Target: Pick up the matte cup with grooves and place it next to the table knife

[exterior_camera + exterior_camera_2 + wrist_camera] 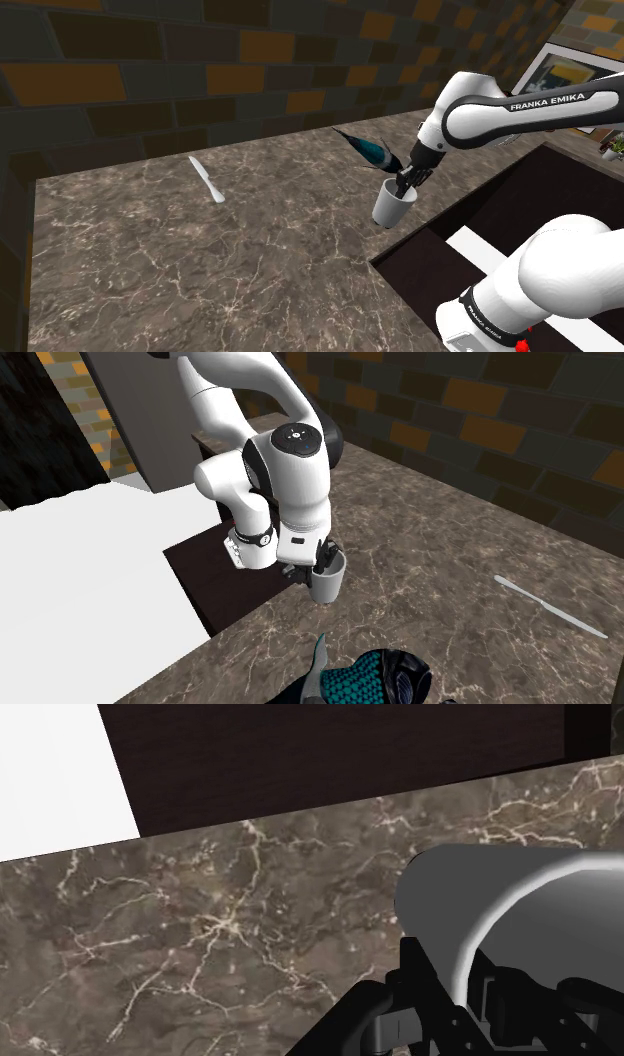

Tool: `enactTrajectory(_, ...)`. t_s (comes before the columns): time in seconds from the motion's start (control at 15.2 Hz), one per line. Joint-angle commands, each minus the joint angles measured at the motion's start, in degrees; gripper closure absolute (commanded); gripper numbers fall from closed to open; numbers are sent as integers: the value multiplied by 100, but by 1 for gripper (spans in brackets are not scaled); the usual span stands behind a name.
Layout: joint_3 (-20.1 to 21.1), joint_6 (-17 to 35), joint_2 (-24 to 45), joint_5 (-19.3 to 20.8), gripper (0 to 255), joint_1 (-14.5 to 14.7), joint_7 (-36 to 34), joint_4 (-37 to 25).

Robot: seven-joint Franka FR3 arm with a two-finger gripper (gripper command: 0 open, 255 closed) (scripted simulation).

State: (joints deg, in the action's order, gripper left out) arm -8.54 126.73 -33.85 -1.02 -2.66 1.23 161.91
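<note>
A plain grey-white cup (392, 207) stands upright on the marble counter (200, 270), close to the counter's edge by a dark recess. My black gripper (407, 185) comes down on the cup's rim and is shut on its wall, one finger outside and one inside. The second exterior view shows the cup (326, 584) under the gripper (322, 564). Seen from the wrist, the cup (480, 894) sits between the fingers of the gripper (465, 994). The pale table knife (207, 180) lies flat far toward the shoulder view's left, also seen as the knife (550, 607).
A teal and black object (372, 150) lies just behind the cup, large in the foreground as the teal object (370, 677). A dark brown recess (500, 210) with a white surface (80, 562) borders the counter. A brick wall (200, 60) rises behind.
</note>
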Motion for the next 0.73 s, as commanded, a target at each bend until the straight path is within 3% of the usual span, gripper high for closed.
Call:
enactTrajectory(0.0, 0, 0, 0, 0, 255, 0, 0, 0)
enactTrajectory(0.33, 0, 2, 0, 0, 255, 0, 0, 1)
enactTrajectory(0.66, 39, -498, -259, 14, 255, -16, -53, -242)
